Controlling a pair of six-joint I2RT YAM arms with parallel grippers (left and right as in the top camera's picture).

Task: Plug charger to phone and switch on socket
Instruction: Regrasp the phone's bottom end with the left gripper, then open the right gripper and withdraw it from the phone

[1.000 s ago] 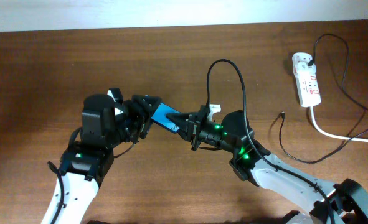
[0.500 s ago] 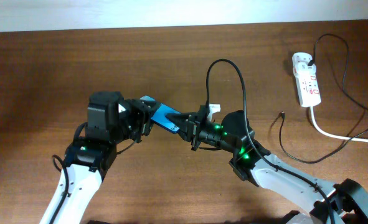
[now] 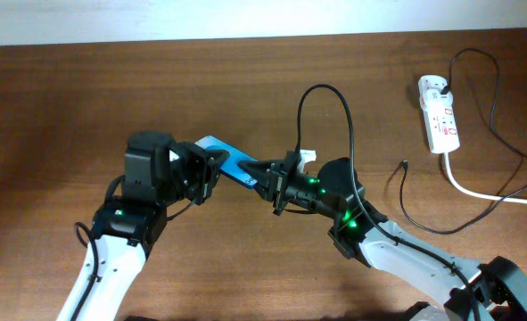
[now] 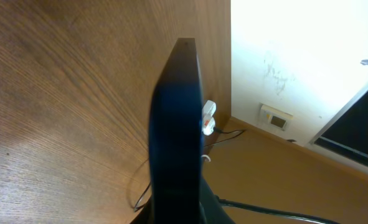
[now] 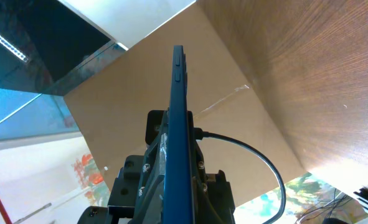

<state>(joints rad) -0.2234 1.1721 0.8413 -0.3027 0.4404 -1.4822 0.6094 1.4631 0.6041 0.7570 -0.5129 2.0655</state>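
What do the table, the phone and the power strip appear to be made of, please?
The table looks like wood or wood-look laminate: brown with fine grain lines. The phone has a bright blue face, probably glass; its smooth blue frame could be metal or plastic. The power strip looks like white moulded plastic with red markings.

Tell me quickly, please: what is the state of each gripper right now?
Left gripper: closed, holding one end of the phone.
Right gripper: closed, holding the other end of the phone.
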